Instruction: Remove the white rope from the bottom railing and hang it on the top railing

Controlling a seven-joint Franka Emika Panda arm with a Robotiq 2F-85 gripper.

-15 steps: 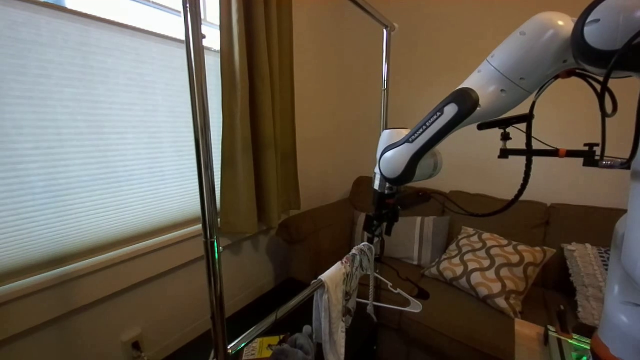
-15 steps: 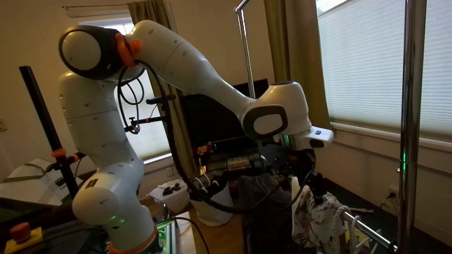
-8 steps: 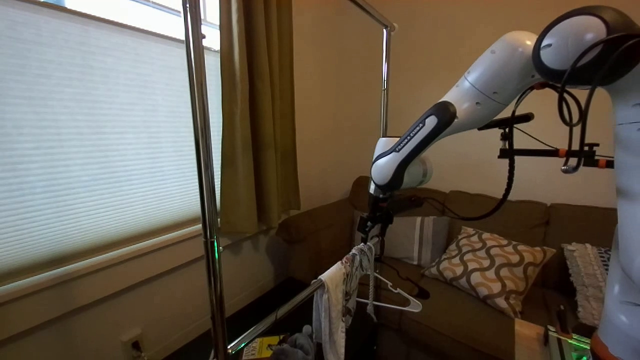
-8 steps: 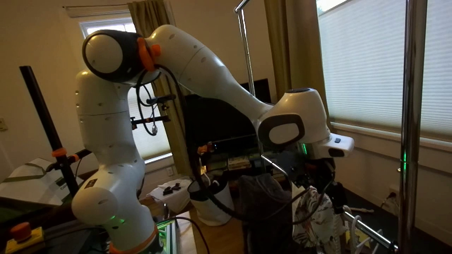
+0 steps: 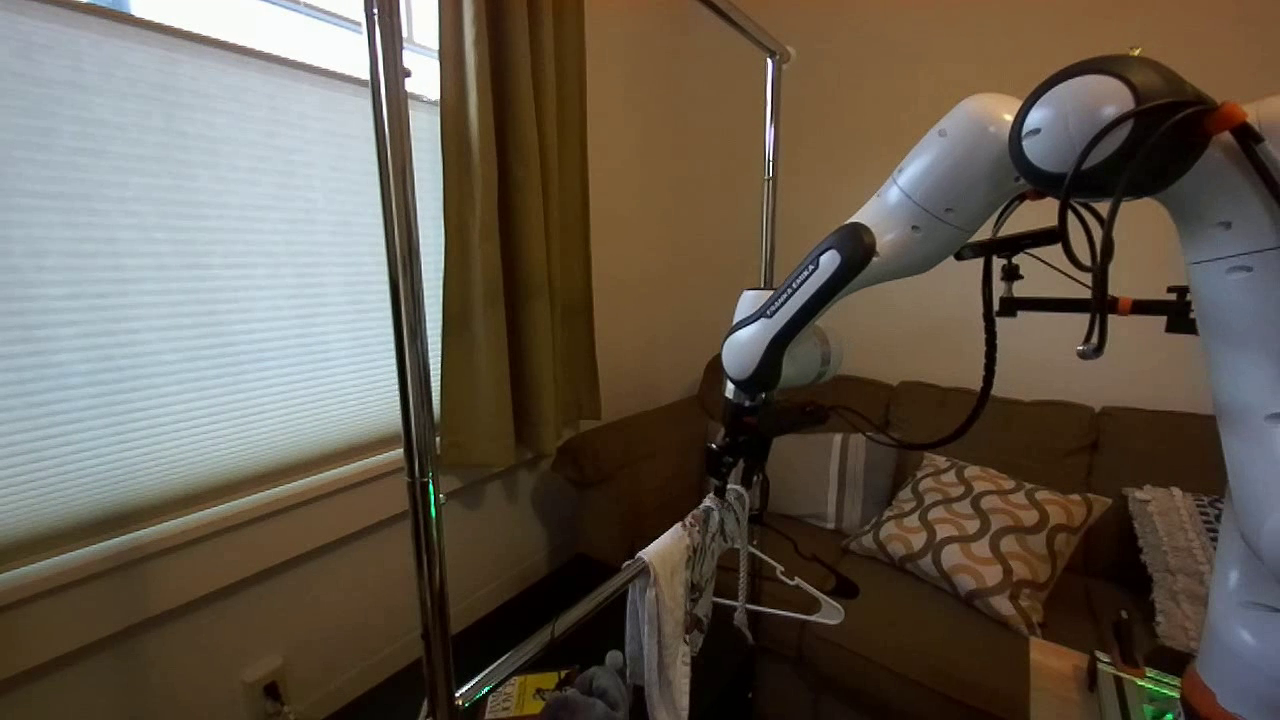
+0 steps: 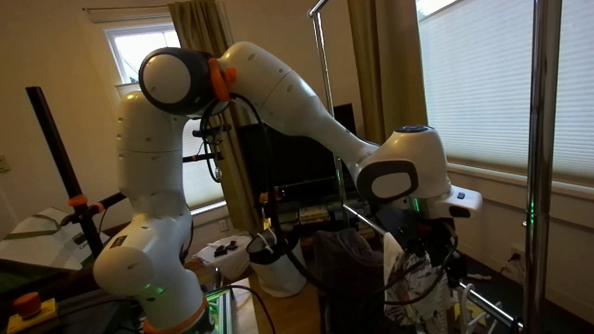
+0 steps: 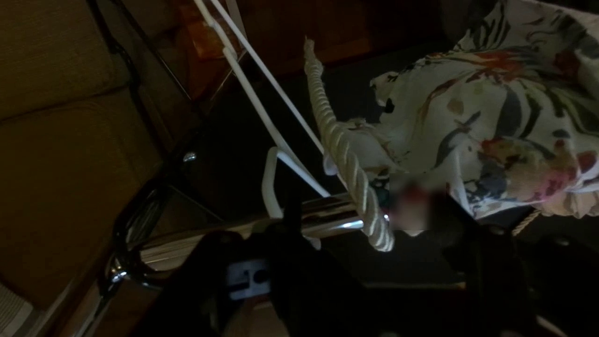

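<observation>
1. Hand: the fingers stand apart at the bottom rail. The rope lies in the gap between them. In the wrist view it is clear of the finger on the hanger side; the strip toward the other finger is blurred.
2. Rope, position: draped across the bottom rail, between the hanger and the floral cloth. In the wrist view, the frayed end points toward the top.
3. Rope, hanging length: in an exterior view, it drops straight down beside the floral cloth and reaches past the lower bar of the hanger.
4. Hanger: white; its hook is seated on the bottom rail, just beside the rope.
5. Floral cloth: draped over the bottom rail. The white cloth hangs next to it, on the side away from the rope.
6. Top rail: partly in view in both exterior views, well above the hand. A pole supports its end.
7. Arm: reaches outward and down; the hand points downward.
8. Sofa: located beyond the bottom rail; a patterned pillow rests on it.
</observation>
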